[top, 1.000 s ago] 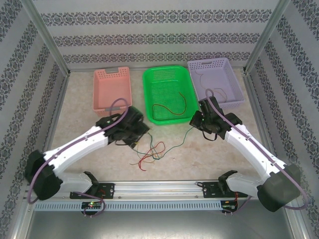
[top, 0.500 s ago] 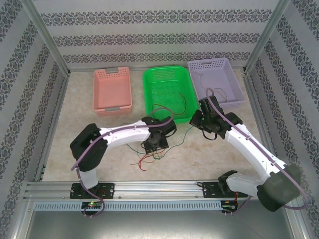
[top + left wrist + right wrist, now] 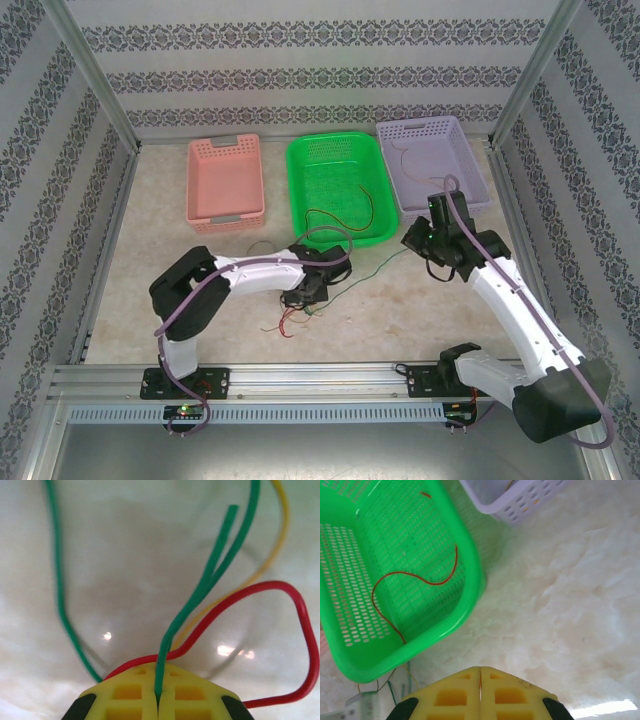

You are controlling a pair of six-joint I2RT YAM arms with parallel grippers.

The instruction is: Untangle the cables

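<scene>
Cables (image 3: 292, 320) tangled on table (image 3: 400, 310), just in front of green basket (image 3: 293, 190). Left end effector (image 3: 158, 700) clamped on green cable (image 3: 200, 587); red cable (image 3: 300, 615) and yellow cable (image 3: 282, 535) loop beside it. Right end effector (image 3: 480, 677) closed on green cable, over bare table by basket corner. Thin red wire (image 3: 420, 577) lies inside basket.

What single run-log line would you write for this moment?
left hand: shut on green cable | right hand: shut on green cable | red cable: in green basket

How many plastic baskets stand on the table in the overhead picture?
3. The pink basket is at the back left, the green basket in the middle, the purple basket at the back right. None seems hidden.
</scene>
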